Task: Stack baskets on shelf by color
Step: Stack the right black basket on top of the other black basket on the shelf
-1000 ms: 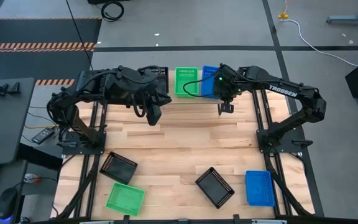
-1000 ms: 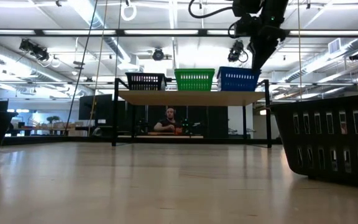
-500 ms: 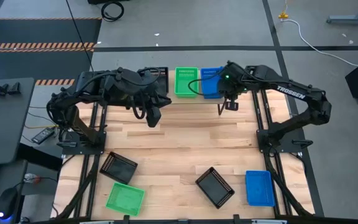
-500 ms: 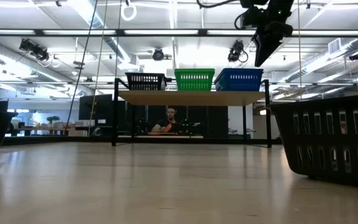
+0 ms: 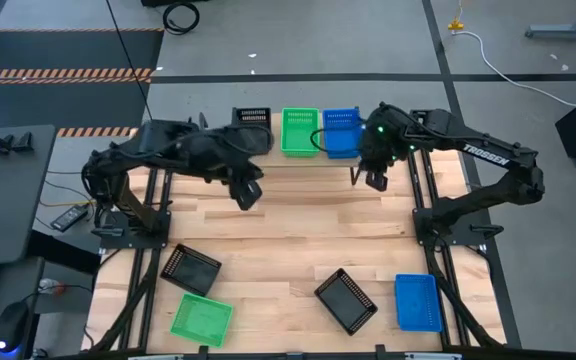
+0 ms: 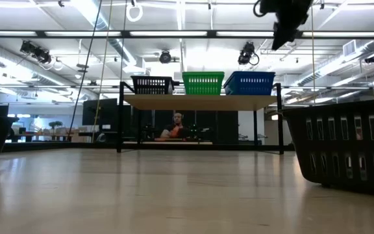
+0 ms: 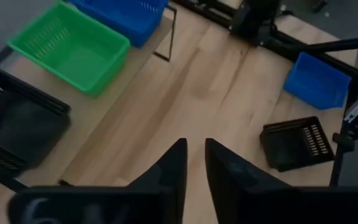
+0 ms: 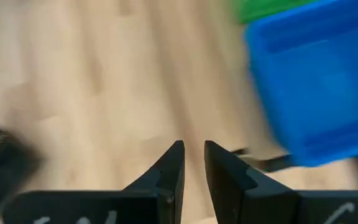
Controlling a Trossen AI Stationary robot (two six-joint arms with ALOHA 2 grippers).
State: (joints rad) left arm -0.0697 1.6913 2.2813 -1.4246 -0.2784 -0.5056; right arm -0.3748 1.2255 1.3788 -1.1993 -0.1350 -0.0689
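Observation:
The shelf (image 6: 200, 102) stands at the table's far edge and carries a black basket (image 5: 253, 119), a green basket (image 5: 300, 131) and a blue basket (image 5: 341, 131) side by side on their bases. Several more lie on the tabletop near the near edge: a black basket (image 5: 190, 268), a green basket (image 5: 201, 318), another black basket (image 5: 346, 299) and a blue basket (image 5: 417, 302). My right gripper (image 5: 373, 179) hangs slightly open in the air just nearer than the shelf's blue basket (image 8: 316, 87). My left gripper (image 5: 250, 193) hovers slightly open over bare wood nearer than the shelf's black basket (image 7: 17, 124).
Bare wood (image 5: 308, 230) lies between the shelf and the baskets at the near edge. Both arm bases and their black frames (image 5: 448, 235) stand at the table's sides. In the low view a black basket (image 6: 346, 153) looms close on the right. A person (image 6: 176, 127) sits beyond the shelf.
My right gripper has risen and drifted toward the table's right and near edges, away from the blue basket on the shelf. My left arm has drawn back a little toward the near edge, uncovering the shelf's black basket in the high view. The shelf's blue basket has shifted slightly; no other basket has moved.

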